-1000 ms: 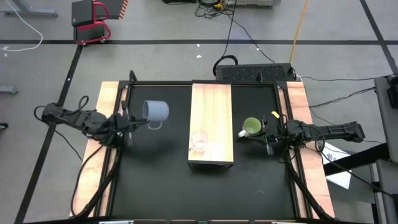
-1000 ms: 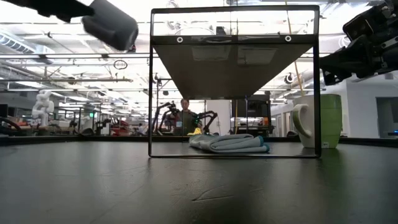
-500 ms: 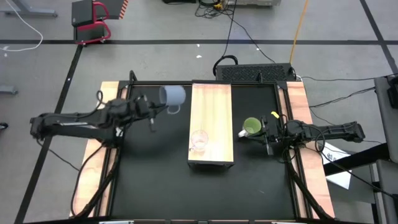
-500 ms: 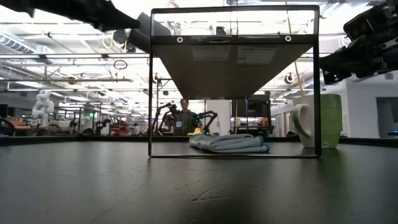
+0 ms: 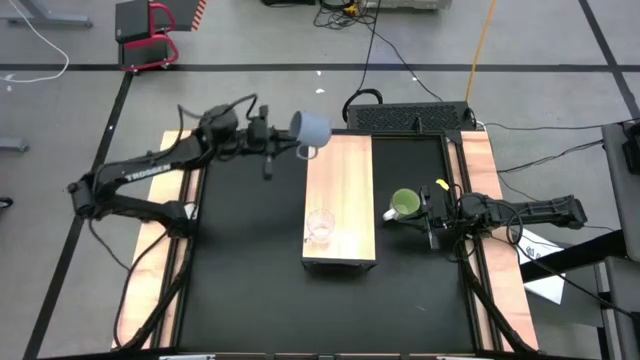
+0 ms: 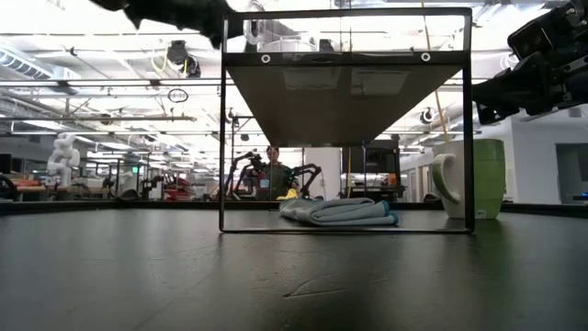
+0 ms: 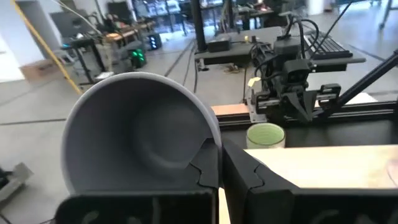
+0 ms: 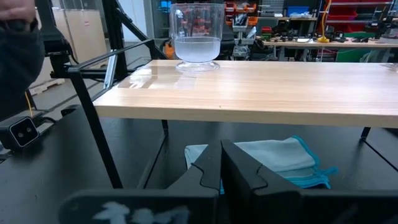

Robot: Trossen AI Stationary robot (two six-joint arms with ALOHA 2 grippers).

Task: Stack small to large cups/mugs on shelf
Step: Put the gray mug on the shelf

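My left gripper is shut on the blue-grey mug, high over the far left corner of the wooden shelf. The mug fills the left-centre part of the left wrist view, its mouth toward the camera. A clear glass cup stands on its foot on the near part of the shelf top; it also shows in the right wrist view. The lime-green mug stands upright on the black table right of the shelf. My right gripper is shut and empty, just right of the green mug and above it. My left gripper pinches the mug's wall at the rim, one finger inside the mug and one outside. The fingers reach level from the table's left side. The mug is lifted clear, on its side, mouth toward the gripper, its handle toward the table's near edge.
A folded pale blue cloth lies on the table under the shelf, which stands on thin dark legs. Light wooden strips edge the black table. A dark box sits behind the table's far edge.
My left gripper has carried the blue-grey mug up and toward the table's far edge and right, from the left part of the table to the far left corner of the shelf. The mug stays on its side in the hold.
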